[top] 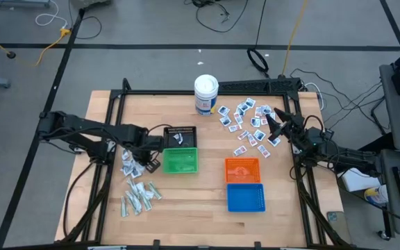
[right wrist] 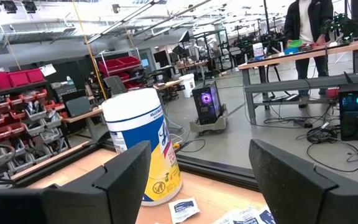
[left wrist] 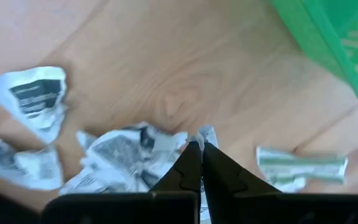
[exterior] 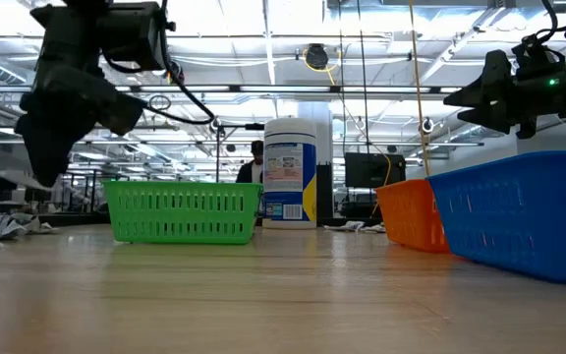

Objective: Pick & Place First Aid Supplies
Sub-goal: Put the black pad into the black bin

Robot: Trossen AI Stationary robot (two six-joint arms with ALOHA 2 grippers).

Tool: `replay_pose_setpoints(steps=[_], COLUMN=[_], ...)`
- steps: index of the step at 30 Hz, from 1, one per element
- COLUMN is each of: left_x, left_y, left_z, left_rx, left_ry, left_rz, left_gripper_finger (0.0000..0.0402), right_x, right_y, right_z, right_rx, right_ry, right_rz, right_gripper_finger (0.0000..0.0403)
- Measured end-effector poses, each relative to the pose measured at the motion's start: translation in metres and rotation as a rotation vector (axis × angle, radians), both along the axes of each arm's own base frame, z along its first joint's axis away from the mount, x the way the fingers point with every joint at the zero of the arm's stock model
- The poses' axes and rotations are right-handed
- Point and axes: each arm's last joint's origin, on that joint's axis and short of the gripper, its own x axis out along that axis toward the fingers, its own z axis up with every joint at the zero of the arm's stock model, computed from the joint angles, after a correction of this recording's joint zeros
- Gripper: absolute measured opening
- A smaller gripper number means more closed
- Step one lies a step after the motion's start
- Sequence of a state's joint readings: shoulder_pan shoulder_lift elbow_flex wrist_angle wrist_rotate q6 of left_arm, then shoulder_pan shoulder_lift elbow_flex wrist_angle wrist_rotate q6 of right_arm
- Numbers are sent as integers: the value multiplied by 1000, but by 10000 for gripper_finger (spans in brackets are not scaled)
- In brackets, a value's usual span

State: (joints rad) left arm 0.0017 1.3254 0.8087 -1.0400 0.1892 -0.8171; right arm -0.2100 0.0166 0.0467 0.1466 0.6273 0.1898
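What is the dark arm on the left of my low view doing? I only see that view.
Observer: That is the left gripper. From above, it is over loose packets beside the green basket.
Operator: Is it open?
Observer: No. The left wrist view shows its fingers shut, tips at a crumpled packet.
Operator: And the other arm?
Observer: The right gripper is open, above the white square packets near the canister.
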Motion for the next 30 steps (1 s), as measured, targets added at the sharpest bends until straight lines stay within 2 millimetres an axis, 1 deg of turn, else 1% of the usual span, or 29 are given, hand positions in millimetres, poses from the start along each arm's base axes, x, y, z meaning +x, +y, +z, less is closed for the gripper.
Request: replay_pose_setpoints(steps=[4,7,11,16,21,30], left_x=[1,0,3,19,41,78], left_y=[0,0,8,26,48,84], left_z=[11,13,19,31,36,56], left_rx=[-5,-5,25,66,68,101], left_ry=[4,16,-9,-11,1,-15], left_rz=[-79,-115,-138,-178,-232,-386], left_gripper_finger=[2,2,1,1,1,1], right_x=[0,0,0,0,0,0], right_y=[0,0,0,0,0,0], right_z=[0,0,0,0,0,0], right_rx=[0,0,0,0,0,0], right_ry=[0,0,0,0,0,0], right_rz=[0,0,0,0,0,0], right_gripper_finger=[267,267,267,267,267,267])
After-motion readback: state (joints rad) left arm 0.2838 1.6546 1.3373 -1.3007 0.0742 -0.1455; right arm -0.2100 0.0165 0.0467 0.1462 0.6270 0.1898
